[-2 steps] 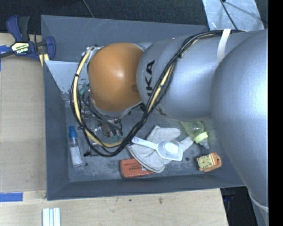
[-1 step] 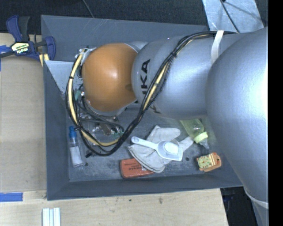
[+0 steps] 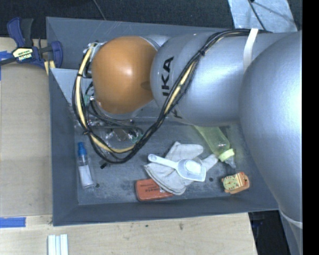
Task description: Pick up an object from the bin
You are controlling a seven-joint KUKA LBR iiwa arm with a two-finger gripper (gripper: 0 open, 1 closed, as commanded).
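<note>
I'm hovering the claw (image 3: 116,134) near the blue-capped tube (image 3: 84,166); I can't tell its opening. I'm planning to centre over it before descending.

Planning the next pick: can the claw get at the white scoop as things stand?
Probably yes: the white scoop lies uncovered atop the pale cloth, and the claw hangs to its left with nothing between them.

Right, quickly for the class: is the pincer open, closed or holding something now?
Pincer: cannot be told; it is tucked beneath the orange wrist cover, over the left part of the bin, near a blue-capped clear tube.
</note>
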